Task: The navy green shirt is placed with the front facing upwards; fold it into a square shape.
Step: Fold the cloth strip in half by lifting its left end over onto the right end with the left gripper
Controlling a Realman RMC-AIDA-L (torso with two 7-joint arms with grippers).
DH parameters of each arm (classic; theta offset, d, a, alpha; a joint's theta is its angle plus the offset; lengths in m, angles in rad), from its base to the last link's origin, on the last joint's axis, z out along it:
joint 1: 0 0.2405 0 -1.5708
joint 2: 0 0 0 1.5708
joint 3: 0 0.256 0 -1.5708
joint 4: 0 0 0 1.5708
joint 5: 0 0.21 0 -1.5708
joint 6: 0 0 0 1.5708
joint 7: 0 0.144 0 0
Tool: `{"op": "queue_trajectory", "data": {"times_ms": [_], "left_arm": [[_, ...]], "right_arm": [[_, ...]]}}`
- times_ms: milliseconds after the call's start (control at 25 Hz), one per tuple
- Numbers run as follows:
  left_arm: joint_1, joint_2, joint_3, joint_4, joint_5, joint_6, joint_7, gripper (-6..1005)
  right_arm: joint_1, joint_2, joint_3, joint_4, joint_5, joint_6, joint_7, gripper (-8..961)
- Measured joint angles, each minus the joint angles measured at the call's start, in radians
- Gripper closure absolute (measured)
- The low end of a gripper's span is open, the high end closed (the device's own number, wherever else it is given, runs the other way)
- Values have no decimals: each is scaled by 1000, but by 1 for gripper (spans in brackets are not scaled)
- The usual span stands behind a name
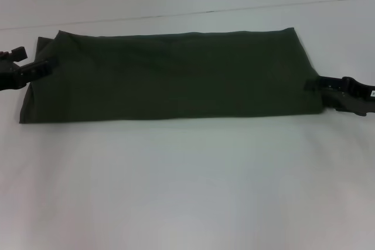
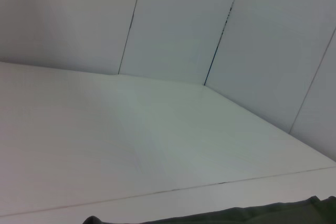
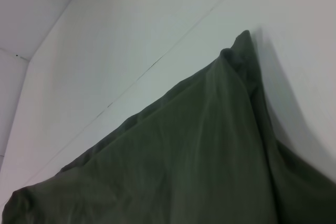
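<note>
Shirt: the navy green shirt (image 1: 170,77) lay on the white table (image 1: 187,191) as a long, wide band running from the robot's left to its right, plain green side up, with no lettering showing.
Shirt edges: the near edge ran almost straight; the far edge sat just short of a thin dark seam line crossing the table; a small extra layer of cloth peeked out at the far left corner.
Left gripper: the left gripper (image 1: 45,66) sat at the left end of the shirt, its dark tip touching or overlapping the cloth edge; whether its fingers were spread or pinching the fabric could not be told.
Right gripper: the right gripper (image 1: 313,84) sat at the right end of the shirt, its tip meeting the cloth edge near the near-right corner; its finger state could not be told either.
Left wrist view: mostly bare table and pale wall panels (image 2: 173,24), with only a thin strip of the shirt (image 2: 252,216) at the frame's border.
Right wrist view: the shirt (image 3: 184,166) filled much of the frame, a folded corner rising to a point over the table (image 3: 131,35).
</note>
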Motion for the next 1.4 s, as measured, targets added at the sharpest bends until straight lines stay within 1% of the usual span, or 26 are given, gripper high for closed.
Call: {"op": "queue_trajectory", "data": {"times_ms": [200,520,720,840,1040,1280,1400], "left_arm": [[0,0,0,0,0,-9,0,64],[0,0,0,0,0,-11,-2,63],[0,0,0,0,0,-11,-3,64],[0,0,0,0,0,-10,-3,65],[0,0,0,0,1,-13,-3,64],[0,0,0,-6,15,-22,-8,65],[1,3,0,-12,28,-36,-23,65]], "right_arm": [[4,6,0,0,-1,2,-5,206],[8,7,-2,1,-1,2,-9,214],[8,7,-2,1,-1,3,-13,447],[8,7,-2,1,-1,10,-13,669],[3,7,-2,1,0,12,-14,903],[1,6,-1,1,3,14,-19,950],[1,6,0,1,3,14,-20,950]]}}
